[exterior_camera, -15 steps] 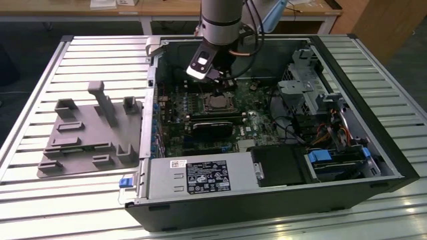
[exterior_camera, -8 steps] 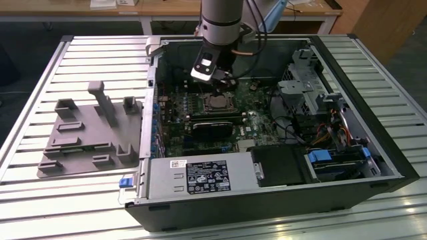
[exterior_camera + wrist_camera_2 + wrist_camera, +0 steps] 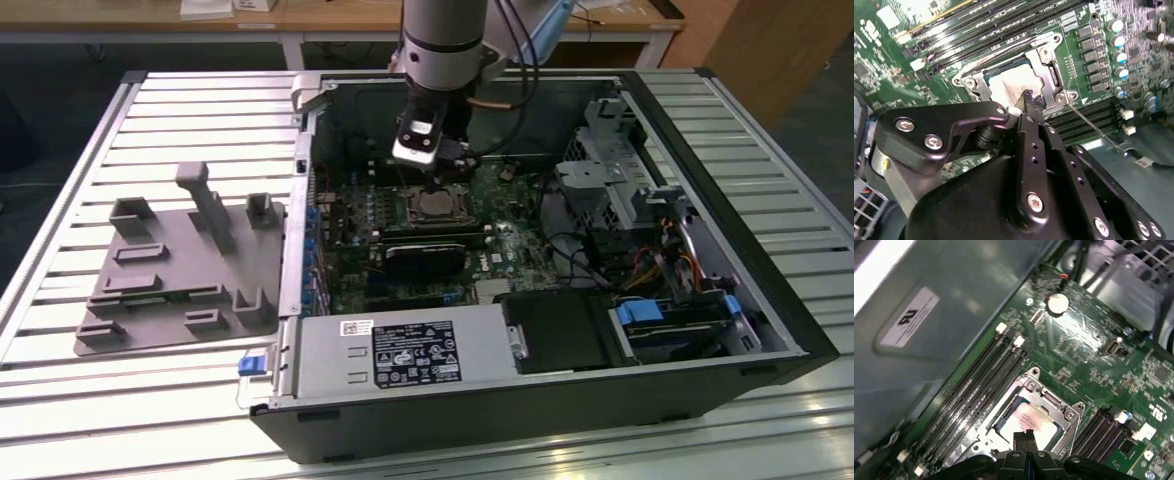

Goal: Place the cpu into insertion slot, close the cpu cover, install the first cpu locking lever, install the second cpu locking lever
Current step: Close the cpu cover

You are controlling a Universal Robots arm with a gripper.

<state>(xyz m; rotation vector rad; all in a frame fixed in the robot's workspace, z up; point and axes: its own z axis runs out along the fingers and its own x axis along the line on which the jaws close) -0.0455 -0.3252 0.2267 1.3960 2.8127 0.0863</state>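
Arm's gripper (image 3: 1024, 436) holding its fingers pressed together, gripping nothing, tips hanging directly over the cpu (image 3: 1030, 419), cpu lying in the insertion slot (image 3: 1003, 417), cpu cover (image 3: 1055, 401) lying flat around it, on the green motherboard (image 3: 1079, 355).

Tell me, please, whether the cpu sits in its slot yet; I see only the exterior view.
Observer: Yes. In both wrist views the cpu lies seated there.
Operator: Thank you. Is the cover down?
Observer: In the second wrist view the cover lies flat over it, and the cpu's top shows through its window.
Operator: And the gripper?
Observer: In the first wrist view the gripper is shut, its tip at the cpu's near edge. I cannot tell whether it touches.
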